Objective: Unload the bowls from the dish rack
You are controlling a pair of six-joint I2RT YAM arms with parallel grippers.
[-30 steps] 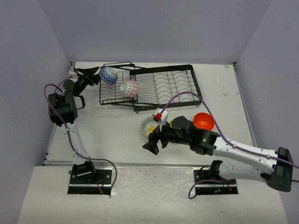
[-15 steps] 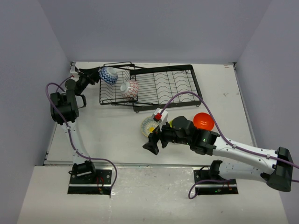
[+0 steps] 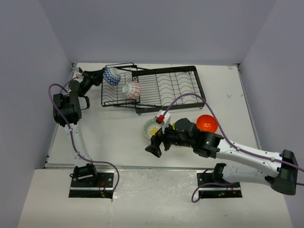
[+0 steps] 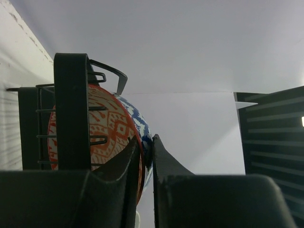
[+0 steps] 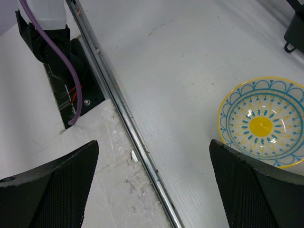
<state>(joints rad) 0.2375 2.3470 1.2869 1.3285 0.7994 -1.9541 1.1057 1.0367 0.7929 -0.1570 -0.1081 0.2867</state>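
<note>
The black wire dish rack (image 3: 161,85) lies at the back of the table. A blue-patterned bowl (image 3: 111,76) is at its left end, and a red-and-white bowl (image 3: 132,90) stands beside it in the rack. My left gripper (image 3: 99,76) is shut on the blue bowl's rim (image 4: 142,124). The red-and-white pattern (image 4: 109,128) shows just left of it, behind rack wires. My right gripper (image 3: 154,146) is open and empty over the table's front edge (image 5: 153,147). The cream bowl with a yellow centre (image 3: 152,127) (image 5: 262,126) and the orange bowl (image 3: 207,123) sit on the table. A lime green bowl is mostly hidden under the right arm.
A metal strip (image 5: 128,128) marks the table's front edge under my right gripper. Grey walls close in the back and both sides. The right arm (image 3: 228,147) stretches across the front right of the table.
My left wrist has shifted slightly toward the rack, still at the blue bowl. The right arm and the other bowls have not moved.
</note>
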